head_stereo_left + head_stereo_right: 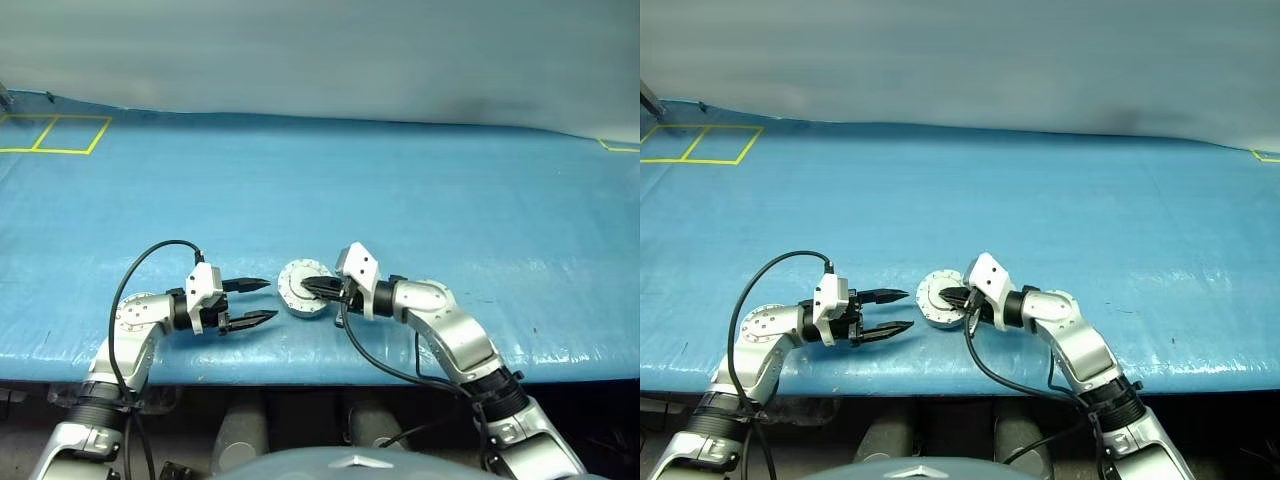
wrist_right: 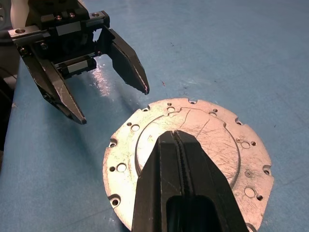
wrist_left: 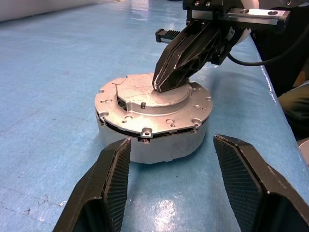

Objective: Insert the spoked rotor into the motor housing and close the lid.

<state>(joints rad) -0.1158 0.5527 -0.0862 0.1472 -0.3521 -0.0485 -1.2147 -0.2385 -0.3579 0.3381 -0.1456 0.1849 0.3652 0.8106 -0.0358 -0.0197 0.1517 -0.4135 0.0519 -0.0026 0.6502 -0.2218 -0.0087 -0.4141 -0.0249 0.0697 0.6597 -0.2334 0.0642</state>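
Black fingers of the right tool (image 3: 166, 82) are clenched together, holding nothing, tips pressing on the raised central circle of the lid (image 2: 222, 159). Lid lies flat over the motor housing (image 3: 159, 142), plain outer face up. A thin dark gap shows along the seam on the side facing the left tool, so closure looks near done but not fully seated. Spoked rotor can't be seen; presumably inside under the lid, not confirmable.

Left tool (image 1: 248, 302) is released, jaws apart, empty, just beside the housing and clear of it, fingers pointing at its side wall. Housing sits on the blue counter (image 1: 420, 190) near the front edge, between the two tools. Yellow tape marks (image 1: 55, 135) are at the far left corner, well apart from the work.

Step in hand, as judged: press lid home. Recommendations:
- Keep the press centred on the raised circle; off-centre load may tip the lid or skid the housing.
- Push straight down, not sideways; the counter looks slick.
- Left tool could brace the housing wall w/o pinching the lid rim.
- Check the seam gap is even all round before lifting off.
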